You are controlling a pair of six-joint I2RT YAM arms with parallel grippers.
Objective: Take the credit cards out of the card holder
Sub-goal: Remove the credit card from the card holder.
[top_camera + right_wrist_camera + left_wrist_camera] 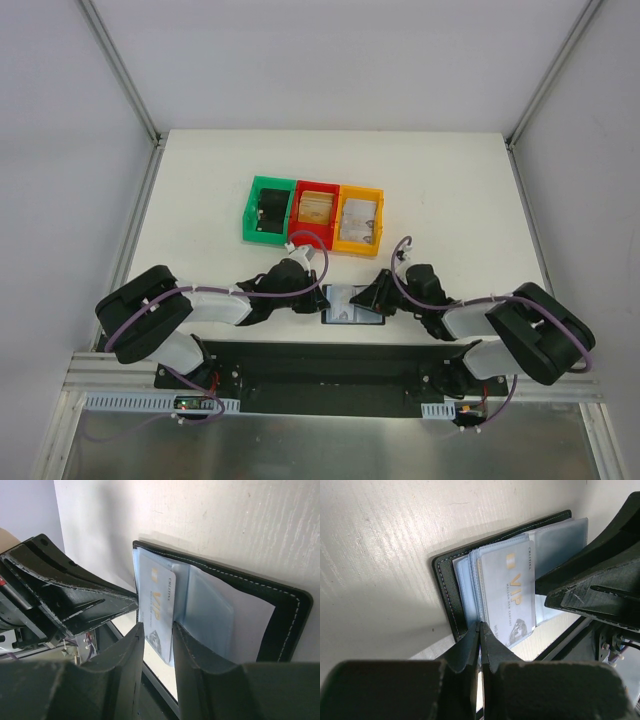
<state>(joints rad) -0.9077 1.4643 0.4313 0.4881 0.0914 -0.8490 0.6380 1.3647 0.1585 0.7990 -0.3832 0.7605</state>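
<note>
Had left tool (pixel 323 299) and right tool (pixel 377 296) crowding the card holder (pixel 352 313), bins (pixel 316 186) blocking beyond, open bench (pixel 460 220) either side.

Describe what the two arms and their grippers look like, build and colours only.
Both arms match: the left arm and right arm have bulky black joint housings, white link covers and a purple cable looped along each. The left gripper and right gripper have matte black, wedge-shaped fingers with pale scuffs along the edges. No markings are legible.
</note>
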